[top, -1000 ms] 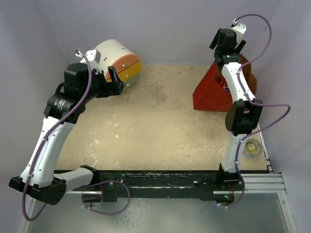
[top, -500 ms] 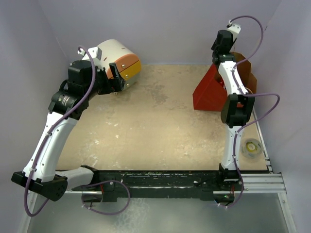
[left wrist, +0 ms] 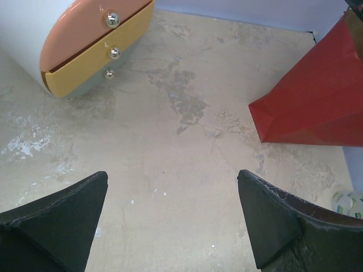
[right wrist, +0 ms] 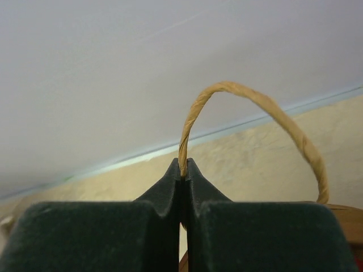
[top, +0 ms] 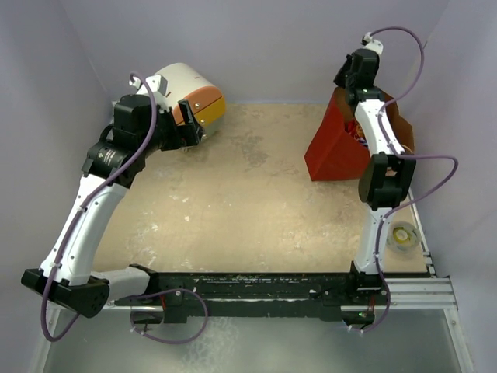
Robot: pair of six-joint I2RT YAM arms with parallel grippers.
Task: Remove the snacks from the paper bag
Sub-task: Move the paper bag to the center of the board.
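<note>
R pincer (right wrist: pixel 182 170) is clamped shut on the bag's twisted handle (right wrist: pixel 249 96). The cord comes up from betw the tips and loops over to the pincer's right. The paper bag (top: pixel 332 148) sits directly below that pincer, mouth facing up toward it. I can make out some snacks in the bag's mouth, so I take it they're all inside, under the R pincer.

L pincer (left wrist: pixel 171 187) is wide open w/ nothing betw the fingers, hovering over the table (left wrist: pixel 170 141). The drawer unit (left wrist: pixel 85 51) is ahead-left of it. The bag is ahead-right and well apart.

My read on the step: I'm holding the bag by the handle to steady it and open the mouth. No snack is out yet, so the task has barely begun.

Next, IMO: hold the handle firm w/o hauling up, since the thin cord could slip or tear and the bag could tip. Then swing the L pincer across to the mouth, drop in from above w/ jaws open, and go for whichever packet lies on top.
</note>
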